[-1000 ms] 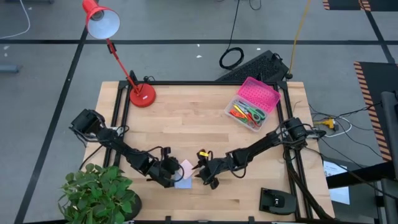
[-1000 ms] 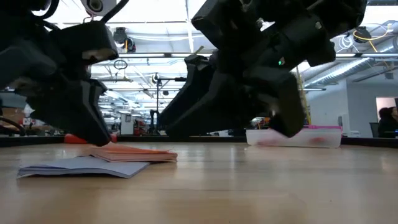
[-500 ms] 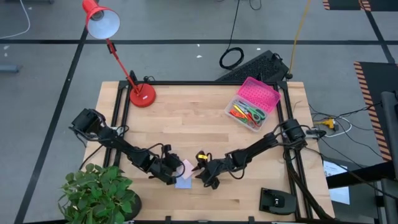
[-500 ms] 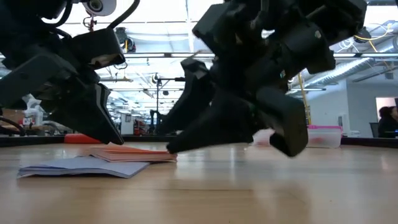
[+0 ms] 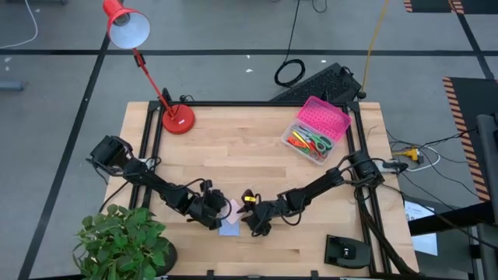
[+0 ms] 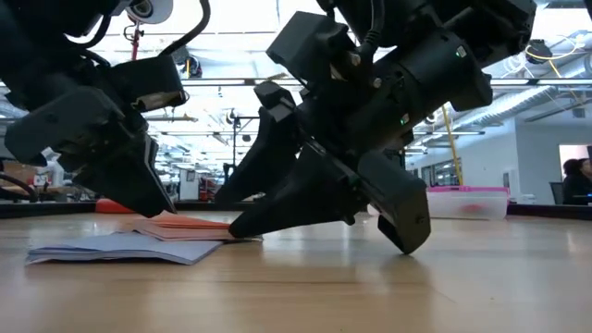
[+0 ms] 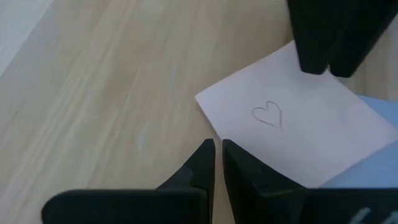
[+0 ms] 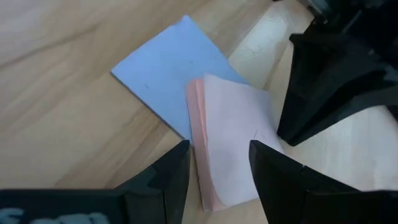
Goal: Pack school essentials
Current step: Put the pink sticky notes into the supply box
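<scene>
A pink sticky-note pad [image 5: 233, 209] with a drawn heart [image 7: 268, 115] lies partly on a lavender pad [image 5: 229, 229] near the table's front middle. My left gripper [image 5: 216, 215] is shut, its tips at the pink pad's left edge. Coming from the right, my right gripper [image 5: 247, 220] is open, tipped down, with one fingertip at the pink pad's edge. The clear box [image 5: 311, 140] at the back right holds scissors and pens beside its pink lid [image 5: 324, 114]. My left gripper touches the pink pad's edge [image 7: 210, 127] with its shut fingertips, slanting down from the table's left. The pad lies flat on the lavender pad [image 6: 120, 247]. My right gripper slants down from the table's right. One fingertip [image 6: 242, 225] meets the pink pad's right edge [image 6: 222, 228] and the other finger [image 6: 405, 231] is raised in the air. The pad stays flat.
A red desk lamp [image 5: 177, 119] stands at the back left, a potted plant [image 5: 124, 241] at the front left corner. A black keyboard [image 5: 319, 84] lies behind the box, and a small black device [image 5: 346, 250] at the front right. Bare wood spans the table's middle.
My right gripper has tipped its fingers lower, until one tip reached the pink pad's edge. The pads have stayed where they were.
</scene>
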Robot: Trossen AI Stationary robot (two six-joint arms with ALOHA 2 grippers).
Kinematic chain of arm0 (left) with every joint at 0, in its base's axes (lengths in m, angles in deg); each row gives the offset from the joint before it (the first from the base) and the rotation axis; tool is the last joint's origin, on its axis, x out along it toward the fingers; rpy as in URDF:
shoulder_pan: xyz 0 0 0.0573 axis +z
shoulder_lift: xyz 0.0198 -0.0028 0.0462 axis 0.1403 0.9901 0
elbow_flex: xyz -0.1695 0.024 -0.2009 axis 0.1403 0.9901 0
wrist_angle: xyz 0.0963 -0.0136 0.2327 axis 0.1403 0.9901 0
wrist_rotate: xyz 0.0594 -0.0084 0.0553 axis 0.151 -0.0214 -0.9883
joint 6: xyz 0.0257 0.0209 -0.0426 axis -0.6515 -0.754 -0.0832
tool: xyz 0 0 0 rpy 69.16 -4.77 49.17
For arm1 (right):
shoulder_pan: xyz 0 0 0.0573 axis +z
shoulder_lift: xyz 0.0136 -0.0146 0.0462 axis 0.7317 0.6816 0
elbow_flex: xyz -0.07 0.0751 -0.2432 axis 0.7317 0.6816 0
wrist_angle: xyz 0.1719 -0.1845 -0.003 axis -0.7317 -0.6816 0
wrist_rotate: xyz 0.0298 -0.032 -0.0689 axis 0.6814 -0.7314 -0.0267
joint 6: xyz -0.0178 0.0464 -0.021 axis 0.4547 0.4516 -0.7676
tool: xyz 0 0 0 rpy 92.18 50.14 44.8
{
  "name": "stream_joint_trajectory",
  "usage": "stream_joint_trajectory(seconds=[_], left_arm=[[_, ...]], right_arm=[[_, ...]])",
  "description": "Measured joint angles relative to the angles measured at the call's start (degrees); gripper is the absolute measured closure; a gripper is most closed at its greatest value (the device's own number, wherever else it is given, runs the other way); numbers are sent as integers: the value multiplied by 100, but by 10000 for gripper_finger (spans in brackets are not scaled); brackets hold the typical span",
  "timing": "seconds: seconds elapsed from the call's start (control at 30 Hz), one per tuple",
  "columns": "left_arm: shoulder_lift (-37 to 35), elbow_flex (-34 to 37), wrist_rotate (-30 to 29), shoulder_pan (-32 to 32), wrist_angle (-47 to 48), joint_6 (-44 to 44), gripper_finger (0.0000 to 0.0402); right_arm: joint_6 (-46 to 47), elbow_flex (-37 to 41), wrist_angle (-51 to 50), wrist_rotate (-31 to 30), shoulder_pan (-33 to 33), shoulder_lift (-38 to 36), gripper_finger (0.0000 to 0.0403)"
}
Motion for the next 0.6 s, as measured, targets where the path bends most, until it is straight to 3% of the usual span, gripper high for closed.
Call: stream_joint_trajectory(seconds=[0.3,0.6], left_arm=[[7,0,2,10,-2,-3,366],[7,0,6,10,-35,-38,366]], right_arm=[[-578,-19,-369,-64,0,-9,242],[-506,-285,-1035,52,-3,-71,242]])
